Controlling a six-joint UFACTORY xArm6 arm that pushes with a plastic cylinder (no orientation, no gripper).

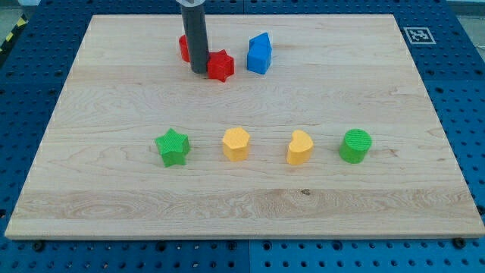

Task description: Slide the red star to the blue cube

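One pale wood desk (pixel 250 205) on blue pegboard (pixel 462 91); my tip (pixel 200 70) touched red star (pixel 221 66), blue cube (pixel 259 53) just beside. No pincer fitted.

Green star (pixel 173 147), two yellow blocks (pixel 236 143) (pixel 300 147), green cylinder (pixel 355 145), red block (pixel 184 48), wooden board (pixel 242 205)

On the pale wooden worktop (pixel 114 197), my tip (pixel 199 71) is set against the left side of the red star-shaped block (pixel 220 66) — a blue cube-like block (pixel 259 54) stands just to its right. A second red block (pixel 184 48) is partly hidden behind the rod.
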